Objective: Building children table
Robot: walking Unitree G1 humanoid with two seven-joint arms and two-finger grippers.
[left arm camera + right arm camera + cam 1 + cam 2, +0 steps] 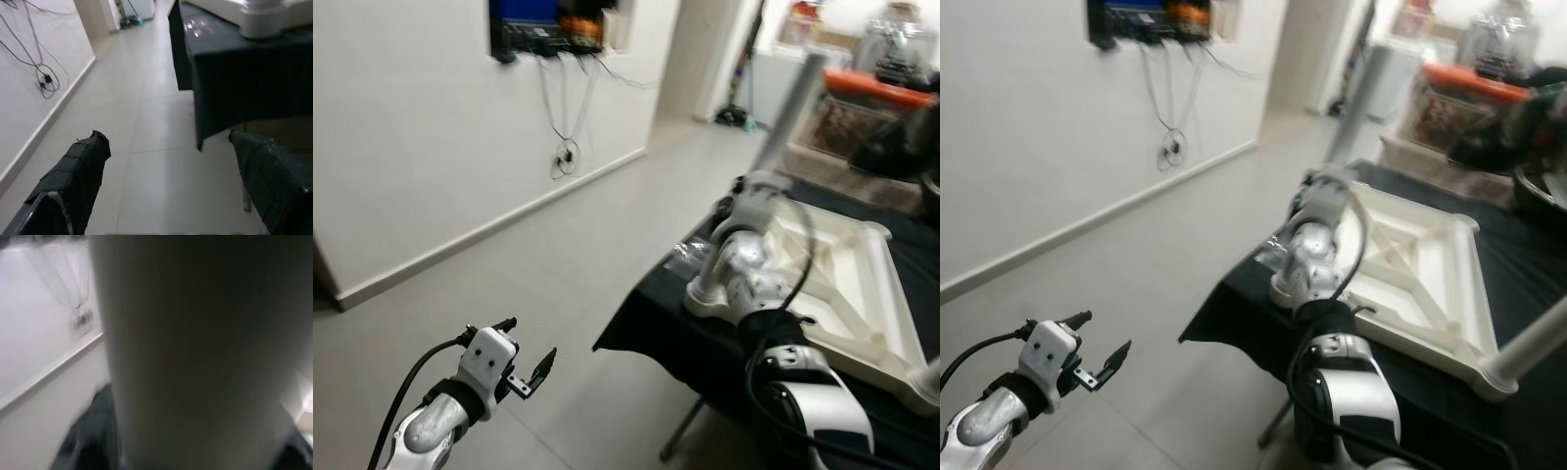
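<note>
**Right arm at the upturned tabletop, left arm over the floor**

Far left: white wall (401,147) with a dark box (548,24) mounted high and cables (566,147) hanging from it to a plug near the skirting.

Lower left: left end effector (522,354) held over the pale tiled floor (578,255), well apart from the work. Fingers (73,176) spread wide, nothing between them.

Centre to right: surface draped in black cloth (646,328). On it lies the white children's tabletop (847,284), underside up, ribs showing. A grey-white table leg (790,108) rises tilted from its near-left corner; another leg (1538,343) stands at the near-right corner.

Right arm (754,274) reaches to the near-left corner, partway up the leg. Its wrist camera is pressed close on a blurred pale cylinder (195,352), probably that leg. Finger state cannot be told; the arm covers them.

Far right, blurred: an orange-topped object (876,88) behind the surface.
</note>
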